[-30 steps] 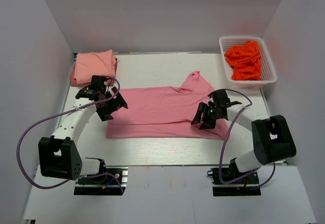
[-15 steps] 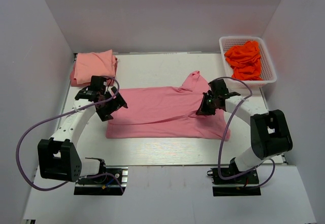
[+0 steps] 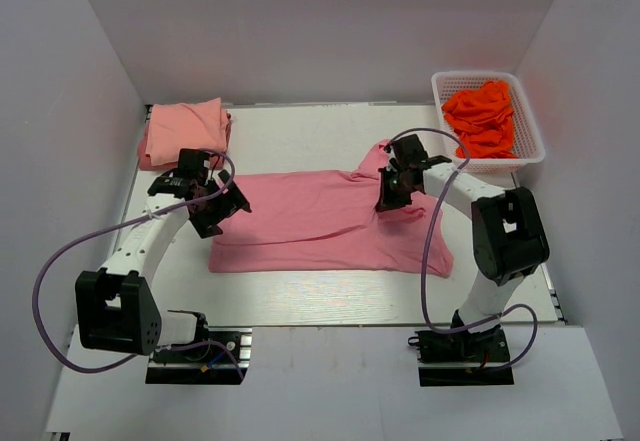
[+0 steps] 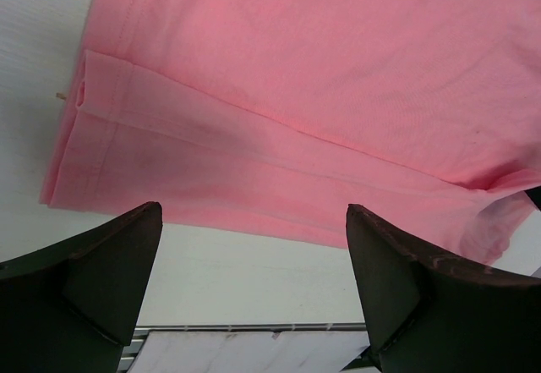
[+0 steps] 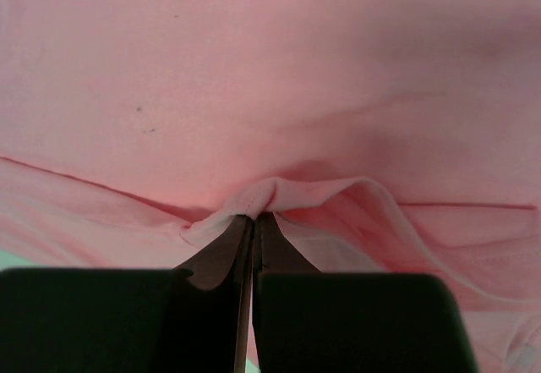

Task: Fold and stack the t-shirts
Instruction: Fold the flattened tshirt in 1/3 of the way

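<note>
The rose pink t-shirt (image 3: 310,223) lies spread across the middle of the table, its bottom hem to the left. My right gripper (image 3: 385,199) is at the shirt's right part near the collar. In the right wrist view my right gripper (image 5: 255,216) is shut on a raised pinch of the rose pink t-shirt (image 5: 254,68). My left gripper (image 3: 228,211) hovers over the hem end. Its jaws stand wide apart with nothing between them. In the left wrist view my left gripper (image 4: 254,212) frames the hem edge of the rose pink t-shirt (image 4: 338,94). A paler salmon t-shirt (image 3: 183,129) lies folded at the back left.
A white mesh basket (image 3: 438,89) stands at the back right with crumpled orange cloth (image 3: 482,116) inside. White walls close off the table (image 3: 300,136) on the left, back and right. The arm bases sit at the near edge.
My right gripper has shut on a fold of the rose pink shirt and moved back and left toward the collar. The left arm has stayed put, open.
</note>
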### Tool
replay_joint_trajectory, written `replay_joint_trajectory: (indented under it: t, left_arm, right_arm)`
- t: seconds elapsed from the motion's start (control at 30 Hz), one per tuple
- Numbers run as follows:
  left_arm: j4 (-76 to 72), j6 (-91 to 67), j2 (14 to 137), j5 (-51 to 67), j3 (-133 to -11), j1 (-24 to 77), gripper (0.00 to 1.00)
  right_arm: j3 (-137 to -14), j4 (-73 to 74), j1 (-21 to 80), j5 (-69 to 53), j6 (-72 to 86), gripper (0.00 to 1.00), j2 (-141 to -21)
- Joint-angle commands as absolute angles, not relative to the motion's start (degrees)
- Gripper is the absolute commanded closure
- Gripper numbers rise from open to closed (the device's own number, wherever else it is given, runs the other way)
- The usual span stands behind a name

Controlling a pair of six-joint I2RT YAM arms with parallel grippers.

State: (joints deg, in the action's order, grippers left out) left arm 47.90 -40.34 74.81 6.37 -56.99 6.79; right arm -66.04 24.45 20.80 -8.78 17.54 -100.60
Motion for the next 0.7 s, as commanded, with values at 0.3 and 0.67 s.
replay_joint_trajectory:
  t: [0.3, 0.67]
  left_arm:
    - [43.7, -40.1, 75.9, 8.0, -56.8, 6.4, 0.0]
    - [41.5, -38.2, 84.1, 4.9, -66.7, 6.4, 0.0]
  right_arm:
    - [-74.4, 30.1, 24.9, -5.5, 13.4, 0.72, -105.3]
    - [-83.7, 32.2, 24.3, -1.3, 17.7, 0.1, -105.2]
